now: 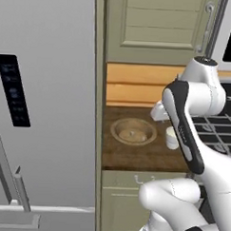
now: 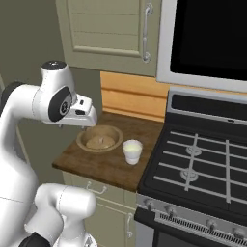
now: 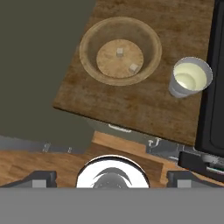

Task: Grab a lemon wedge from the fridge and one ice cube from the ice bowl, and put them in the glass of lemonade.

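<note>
Hand view alone shows two ice cubes [image 3: 120, 52] in the ice bowl [image 3: 89, 61], with fingers [image 3: 43, 178] spread wide, empty.

Dark wooden counter [image 3: 131, 109]: ice bowl [image 3: 120, 51] and glass of lemonade [image 3: 190, 77] standing on it, near, apart.

The white arm rises from the base, folds at a dark-edged elbow and reaches forward, with the wrist level and the hand pointing down. The gripper [image 3: 112, 179] has its 2 dark finger tips [image 3: 39, 178] spread wide apart at the bottom of the hand view, with nothing between them.
</note>
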### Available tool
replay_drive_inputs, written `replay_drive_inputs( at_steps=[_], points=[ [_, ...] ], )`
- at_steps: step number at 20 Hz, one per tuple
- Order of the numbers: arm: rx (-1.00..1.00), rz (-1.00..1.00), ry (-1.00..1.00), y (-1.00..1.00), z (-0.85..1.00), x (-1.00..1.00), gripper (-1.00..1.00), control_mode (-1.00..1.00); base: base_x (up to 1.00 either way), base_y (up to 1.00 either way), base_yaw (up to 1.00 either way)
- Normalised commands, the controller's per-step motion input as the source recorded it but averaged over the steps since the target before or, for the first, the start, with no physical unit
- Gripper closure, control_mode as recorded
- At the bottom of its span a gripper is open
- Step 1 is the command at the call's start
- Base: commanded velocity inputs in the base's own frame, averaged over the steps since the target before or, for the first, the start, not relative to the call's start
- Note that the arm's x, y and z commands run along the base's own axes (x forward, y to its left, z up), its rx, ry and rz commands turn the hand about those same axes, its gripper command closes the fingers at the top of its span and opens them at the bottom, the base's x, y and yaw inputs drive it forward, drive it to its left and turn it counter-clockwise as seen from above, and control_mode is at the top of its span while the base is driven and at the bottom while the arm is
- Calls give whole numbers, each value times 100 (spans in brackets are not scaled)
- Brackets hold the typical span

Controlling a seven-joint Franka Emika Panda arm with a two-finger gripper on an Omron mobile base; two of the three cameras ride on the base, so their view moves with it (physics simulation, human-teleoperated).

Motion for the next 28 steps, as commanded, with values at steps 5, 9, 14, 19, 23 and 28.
replay_drive_inputs(
  at_steps=[5, 9, 14, 19, 23, 28],
  points=[
    [0, 0, 0, 0, 0, 0, -100, 100, 61, -38, 8],
    [0, 0, 0, 0, 0, 0, -100, 100, 26, -24, 5],
    [0, 0, 1, 0, -10, 9, -100, -100, 0, 0, 0],
    [0, 1, 16, 0, -53, 45, -100, -100, 0, 0, 0],
    [2, 19, 11, -9, -58, 89, -100, -100, 0, 0, 0],
    [1, 4, 12, 7, -61, 82, -100, -100, 0, 0, 0]
  ],
)
